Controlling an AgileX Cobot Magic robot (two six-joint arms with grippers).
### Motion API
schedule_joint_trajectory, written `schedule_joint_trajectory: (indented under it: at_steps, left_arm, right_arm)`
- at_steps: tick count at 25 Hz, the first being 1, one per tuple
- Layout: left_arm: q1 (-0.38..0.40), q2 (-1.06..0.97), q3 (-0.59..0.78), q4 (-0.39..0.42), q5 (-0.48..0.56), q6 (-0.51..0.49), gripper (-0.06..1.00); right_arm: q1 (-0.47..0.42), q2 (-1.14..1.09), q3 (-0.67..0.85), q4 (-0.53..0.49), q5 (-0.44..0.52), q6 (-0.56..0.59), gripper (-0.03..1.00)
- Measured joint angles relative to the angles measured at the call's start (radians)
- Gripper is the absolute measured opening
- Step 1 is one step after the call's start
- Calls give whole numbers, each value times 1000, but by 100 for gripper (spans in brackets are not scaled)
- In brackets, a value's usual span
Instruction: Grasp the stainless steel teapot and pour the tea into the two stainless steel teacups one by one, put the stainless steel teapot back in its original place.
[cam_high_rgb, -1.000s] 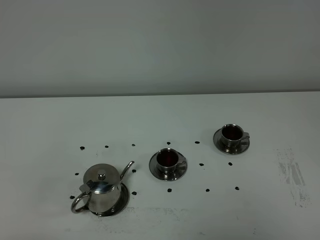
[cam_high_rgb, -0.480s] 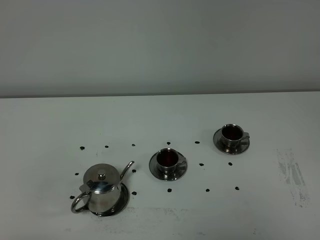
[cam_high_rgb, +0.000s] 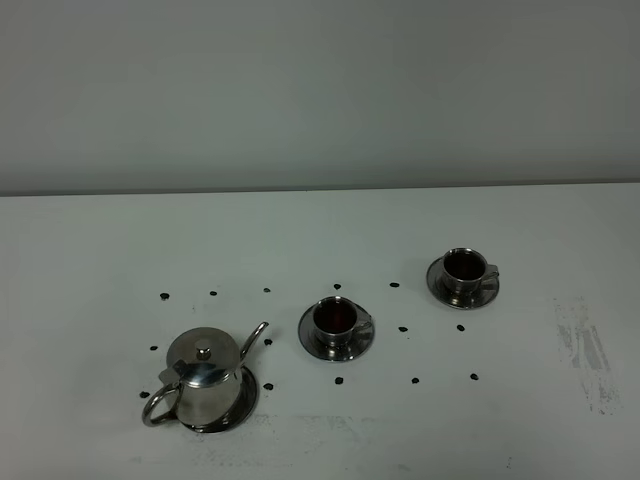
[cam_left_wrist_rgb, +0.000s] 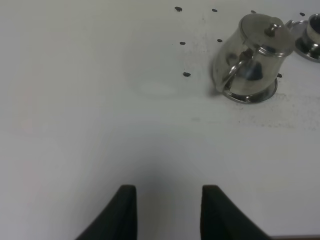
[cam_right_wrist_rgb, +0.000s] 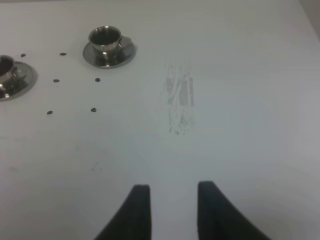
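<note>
With the teapot (cam_high_rgb: 201, 388) upright on its dish (cam_high_rgb: 243, 404) at the counter's (cam_high_rgb: 100, 250) near left, both teacups (cam_high_rgb: 337, 320) (cam_high_rgb: 465, 268) dark with tea, and both claws (cam_left_wrist_rgb: 165, 212) (cam_right_wrist_rgb: 167, 210) clear, empty, the left slightly parted and the right too, only a stray sweep risks tipping it.

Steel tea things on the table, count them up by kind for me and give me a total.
Teapot: 1
Teacups: 2, one near the middle, one farther right
Saucers under the cups: 2
Dish under the teapot: 1
Total: 6 steel pieces
</note>
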Motion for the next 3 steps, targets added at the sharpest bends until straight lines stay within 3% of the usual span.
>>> schedule_joint_trajectory:
  at_steps: [3]
  left_arm:
    - [0, 0, 0, 0, 0, 0, 34]
  right_arm:
    - [0, 0, 0, 0, 0, 0, 23]
